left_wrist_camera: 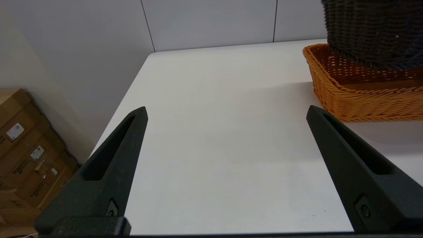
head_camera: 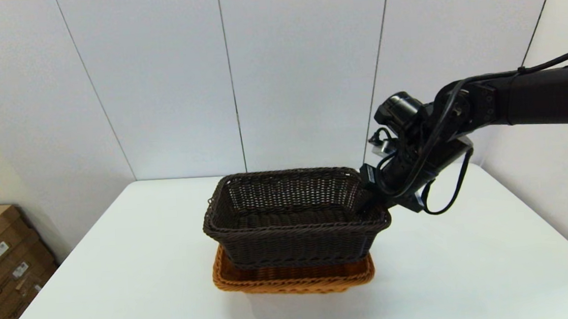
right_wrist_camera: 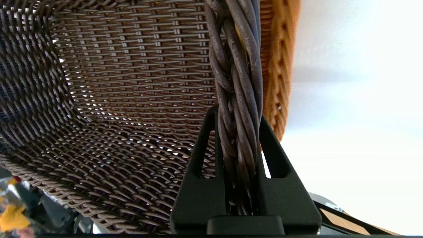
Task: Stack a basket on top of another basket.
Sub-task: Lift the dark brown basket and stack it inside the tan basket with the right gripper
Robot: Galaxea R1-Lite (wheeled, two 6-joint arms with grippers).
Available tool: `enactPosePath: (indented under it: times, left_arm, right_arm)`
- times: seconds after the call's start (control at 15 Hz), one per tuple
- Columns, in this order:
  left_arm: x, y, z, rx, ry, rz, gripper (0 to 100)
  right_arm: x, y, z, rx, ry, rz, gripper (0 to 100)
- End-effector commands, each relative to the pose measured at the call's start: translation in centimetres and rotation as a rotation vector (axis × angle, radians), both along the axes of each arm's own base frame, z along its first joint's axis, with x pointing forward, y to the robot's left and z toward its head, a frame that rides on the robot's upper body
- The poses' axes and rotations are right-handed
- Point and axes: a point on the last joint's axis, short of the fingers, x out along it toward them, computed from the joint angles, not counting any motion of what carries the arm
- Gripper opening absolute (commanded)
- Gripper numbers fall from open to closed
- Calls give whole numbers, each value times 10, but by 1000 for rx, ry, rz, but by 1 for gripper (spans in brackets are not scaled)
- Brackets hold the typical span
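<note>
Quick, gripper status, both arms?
Left gripper: open, empty, parked over bare table beside the orange-tan basket.
Right gripper: fingers shut on the dark brown basket, clamping its braided rim on the robot's right side.

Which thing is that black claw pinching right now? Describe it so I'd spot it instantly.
Look at the middle of the white table, where one woven basket is held above another. The right claw is shut on the braided rim of the upper one, the dark brown basket. Its almost black weave sets it apart from the orange-tan basket beneath.
</note>
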Motion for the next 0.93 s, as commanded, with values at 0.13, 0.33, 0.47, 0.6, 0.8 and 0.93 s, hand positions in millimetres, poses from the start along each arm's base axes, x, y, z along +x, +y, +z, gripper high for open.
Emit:
enactPosePath:
  times: [0.13,0.33,0.47,0.6,0.8,0.93]
  left_arm:
    - [0,0,-1,0,6,0,100]
    - [0,0,-1,0,6,0,100]
    - [0,0,-1,0,6,0,100]
    - [0,0,-1,0,6,0,100]
    - [0,0,-1,0,6,0,100]
    - [0,0,-1,0,6,0,100]
  right_arm:
    - [2,1,1,14,-12,-20,0]
    - [0,2,5,25,-6,-46,0]
    - [-3,3,9,30,-11,-46,0]
    - [-7,7,14,47,-13,-49,0]
    - [-13,15,16,57,-1,-41,0]
    - [-17,18,12,53,8,-32,0]
